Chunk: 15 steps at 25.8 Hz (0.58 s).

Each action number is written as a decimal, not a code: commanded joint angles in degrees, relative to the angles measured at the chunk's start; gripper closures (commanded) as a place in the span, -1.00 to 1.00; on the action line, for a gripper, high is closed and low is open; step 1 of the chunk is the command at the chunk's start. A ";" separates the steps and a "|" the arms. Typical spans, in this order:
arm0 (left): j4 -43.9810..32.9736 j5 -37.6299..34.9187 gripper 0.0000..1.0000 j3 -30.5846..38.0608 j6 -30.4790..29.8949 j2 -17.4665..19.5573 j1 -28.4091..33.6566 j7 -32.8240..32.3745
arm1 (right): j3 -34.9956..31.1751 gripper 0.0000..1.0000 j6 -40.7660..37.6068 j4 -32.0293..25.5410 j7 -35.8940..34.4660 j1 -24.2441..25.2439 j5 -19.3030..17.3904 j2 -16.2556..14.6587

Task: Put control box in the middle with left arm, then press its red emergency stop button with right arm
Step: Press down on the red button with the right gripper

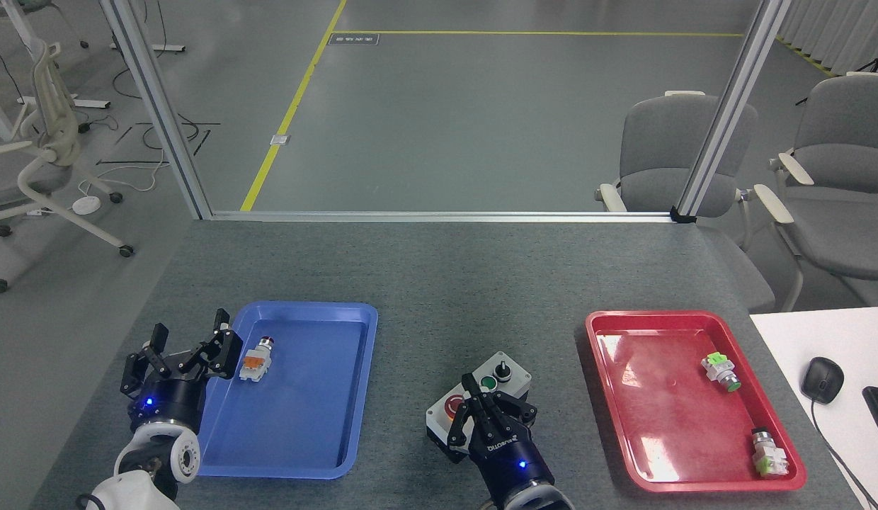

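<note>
Dark-grey felt tabletop point(439, 283), lower centre of frame: our right gripper point(481, 404) hangs over the control box point(481, 407), fingers drawn close with nothing held, hiding part of the red emergency stop button point(453, 406); an off-centre push could catch the green button point(489, 383) or skid the box; "ROBOTIQ" reads on the gripper body; lower left, our left gripper point(187, 350) stands spread and empty at the blue tray point(354, 312) edge; right, the red tray point(602, 319).
</note>
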 commanded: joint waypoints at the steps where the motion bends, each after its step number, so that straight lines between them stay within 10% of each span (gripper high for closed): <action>1: 0.17 -2.18 -0.98 -0.20 0.50 -0.22 -0.37 -0.25 | 1.24 1.00 0.22 2.00 0.47 -0.68 0.23 0.67; 15: 0.96 -2.35 -0.98 -0.64 3.22 -2.15 0.25 0.63 | 3.79 1.00 3.03 11.31 0.64 -2.70 0.41 1.99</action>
